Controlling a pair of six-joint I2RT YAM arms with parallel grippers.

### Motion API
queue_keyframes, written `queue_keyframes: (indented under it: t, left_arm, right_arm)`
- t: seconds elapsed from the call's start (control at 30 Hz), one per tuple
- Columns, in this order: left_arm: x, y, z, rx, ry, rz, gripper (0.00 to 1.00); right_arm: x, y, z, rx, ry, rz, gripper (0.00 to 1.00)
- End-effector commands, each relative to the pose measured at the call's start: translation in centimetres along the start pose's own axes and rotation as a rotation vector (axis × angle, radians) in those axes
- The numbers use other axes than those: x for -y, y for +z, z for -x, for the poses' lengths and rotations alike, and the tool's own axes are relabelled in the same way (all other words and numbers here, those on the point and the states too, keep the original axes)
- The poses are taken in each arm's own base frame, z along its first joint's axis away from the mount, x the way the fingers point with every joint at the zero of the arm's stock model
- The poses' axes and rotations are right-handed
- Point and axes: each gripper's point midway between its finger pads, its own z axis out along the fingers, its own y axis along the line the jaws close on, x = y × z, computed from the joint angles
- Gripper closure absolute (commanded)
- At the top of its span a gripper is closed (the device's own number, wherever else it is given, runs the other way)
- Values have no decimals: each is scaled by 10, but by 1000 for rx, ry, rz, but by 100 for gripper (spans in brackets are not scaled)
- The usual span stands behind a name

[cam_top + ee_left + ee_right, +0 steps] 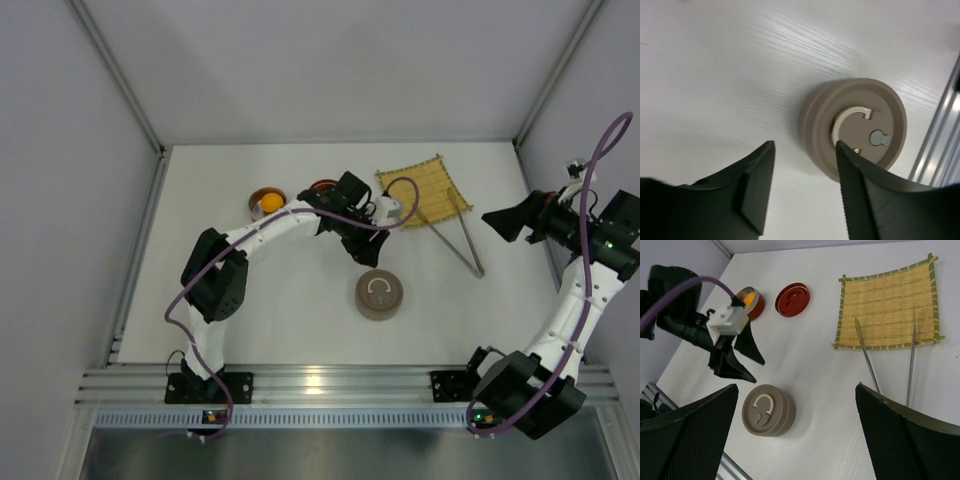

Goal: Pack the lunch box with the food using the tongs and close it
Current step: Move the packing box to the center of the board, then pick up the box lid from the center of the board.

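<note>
The food I can see is an orange ball [747, 296] lying in an open red-brown round tin [268, 203] at the back left. A red round piece [792, 299] sits beside it. A brown round tin with a curved handle on top [380, 295] stands mid-table, also in the left wrist view [855, 127]. My left gripper [805, 143] hovers just behind it, open with nothing between its fingers. The tongs [912, 360] lie in a narrow V, tips on the yellow bamboo mat [887, 307]. At the right, my right gripper [796, 386] is raised and wide open.
White walls with metal posts close in the table on three sides. An aluminium rail [330, 385] runs along the near edge, close to the brown tin. The left arm [260, 235] stretches across in front of the red pieces.
</note>
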Motion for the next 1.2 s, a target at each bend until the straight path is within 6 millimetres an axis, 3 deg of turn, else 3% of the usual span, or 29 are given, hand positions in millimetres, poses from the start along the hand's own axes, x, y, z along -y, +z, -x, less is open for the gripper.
queue_keyframes:
  t: [0.0,0.1,0.23,0.43,0.6,0.83,1.17]
  left_arm:
    - [-48,-79,62,152,158,266,39]
    - [-93,-100,56,70,188,324,33]
    - [-147,-99,28,-78,275,438,32]
    - [-197,-83,15,-89,358,441,38]
    - [-228,-70,22,-44,396,463,46]
    - [-251,-64,27,18,443,420,50]
    - [-242,-42,1,-37,445,299,59]
  right_arm:
    - [-6,-4,7,21,-71,8,1]
    - [-3,-3,5,19,-63,6,1]
    - [-3,-3,6,20,-70,5,1]
    - [-3,-1,2,11,-67,7,1]
    - [-1,-1,-1,-3,-91,-5,1]
    - [0,-3,-8,-29,-104,-13,1]
    - [1,-2,-13,-55,-114,-10,1]
